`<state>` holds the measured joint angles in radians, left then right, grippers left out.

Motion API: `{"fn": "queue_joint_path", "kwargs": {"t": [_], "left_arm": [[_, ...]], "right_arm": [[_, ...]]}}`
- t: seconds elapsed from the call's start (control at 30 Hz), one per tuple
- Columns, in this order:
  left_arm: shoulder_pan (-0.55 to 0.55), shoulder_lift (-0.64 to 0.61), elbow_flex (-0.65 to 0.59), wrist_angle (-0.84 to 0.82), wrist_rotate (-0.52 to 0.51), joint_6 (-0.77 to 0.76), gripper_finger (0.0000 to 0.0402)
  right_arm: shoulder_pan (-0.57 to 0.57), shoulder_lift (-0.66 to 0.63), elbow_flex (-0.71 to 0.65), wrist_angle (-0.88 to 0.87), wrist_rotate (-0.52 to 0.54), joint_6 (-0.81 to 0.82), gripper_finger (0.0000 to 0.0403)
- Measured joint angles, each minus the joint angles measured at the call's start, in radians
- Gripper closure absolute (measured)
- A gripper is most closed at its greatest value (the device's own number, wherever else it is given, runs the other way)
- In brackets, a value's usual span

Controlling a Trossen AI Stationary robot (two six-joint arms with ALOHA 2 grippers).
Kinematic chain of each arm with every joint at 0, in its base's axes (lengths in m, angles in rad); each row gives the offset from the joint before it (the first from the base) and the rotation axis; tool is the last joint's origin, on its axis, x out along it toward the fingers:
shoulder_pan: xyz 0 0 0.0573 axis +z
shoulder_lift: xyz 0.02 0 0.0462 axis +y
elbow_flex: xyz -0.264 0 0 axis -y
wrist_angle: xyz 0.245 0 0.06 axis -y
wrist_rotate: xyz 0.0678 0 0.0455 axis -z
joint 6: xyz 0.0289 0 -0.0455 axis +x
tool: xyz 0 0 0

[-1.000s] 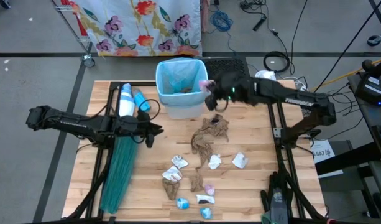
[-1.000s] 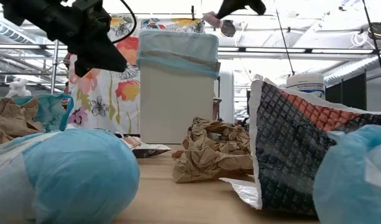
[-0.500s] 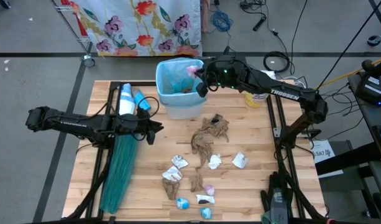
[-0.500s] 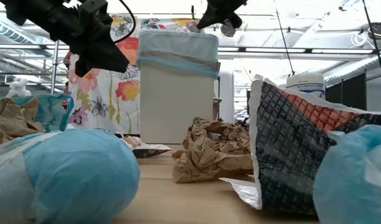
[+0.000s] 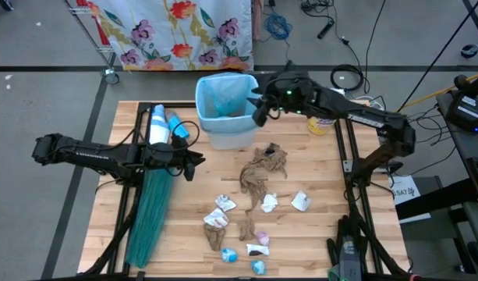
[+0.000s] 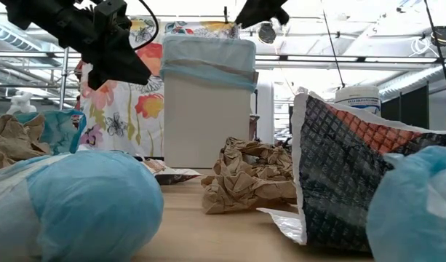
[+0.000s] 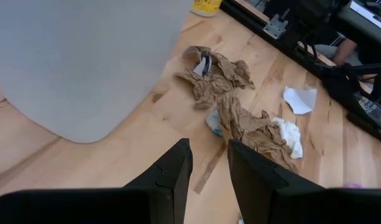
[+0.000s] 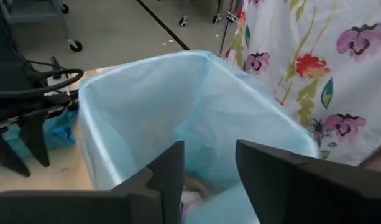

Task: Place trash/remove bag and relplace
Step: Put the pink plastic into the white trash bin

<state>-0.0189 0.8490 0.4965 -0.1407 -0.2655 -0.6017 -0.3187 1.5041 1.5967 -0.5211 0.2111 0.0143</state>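
Right end effector (image 8: pixel 206 168) open, empty

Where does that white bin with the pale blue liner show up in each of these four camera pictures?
High view: the bin stands at the table's far edge, top centre.
Low view: the bin stands tall at centre, behind brown paper.
Left wrist view: its pale wall fills the upper left.
Right wrist view: its open liner mouth fills the middle.
Shared landmark: the flowered cloth behind it.

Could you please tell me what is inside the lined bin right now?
The pale-blue liner fills the bin; a brownish and pinkish scrap shows at its bottom. The right gripper's fingers hide anything else there.
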Motion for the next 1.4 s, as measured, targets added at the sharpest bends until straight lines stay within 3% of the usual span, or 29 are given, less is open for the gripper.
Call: {"fn": "queue_joint_path", "kwargs": {"t": [0.1,0.27,0.53,0.9,1.2,1.4], "left_arm": [[-0.009,-0.004,0.007,-0.006,0.003,0.003,0.0293],[-0.030,-0.014,0.034,-0.007,0.025,0.082,0.0293],[-0.030,-0.014,0.073,-0.135,0.111,0.093,0.0293],[-0.033,-0.014,0.083,-0.210,0.210,0.147,0.0293],[-0.062,-0.014,0.083,-0.210,0.235,0.166,0.0293],[-0.069,-0.014,0.083,-0.209,0.237,0.165,0.0293]], "right_arm": [[0.007,-0.061,0.000,-0.099,0.002,0.068,0.0260],[0.066,-0.162,0.002,-0.326,0.004,0.331,0.0270],[0.341,-0.130,0.001,-0.616,0.071,0.811,0.0290],[0.650,0.115,0.001,-0.689,0.071,1.428,0.0312],[0.807,0.275,0.001,-0.627,-0.010,1.719,0.0314],[0.893,0.328,0.001,-0.573,-0.011,1.851,0.0314]]}}
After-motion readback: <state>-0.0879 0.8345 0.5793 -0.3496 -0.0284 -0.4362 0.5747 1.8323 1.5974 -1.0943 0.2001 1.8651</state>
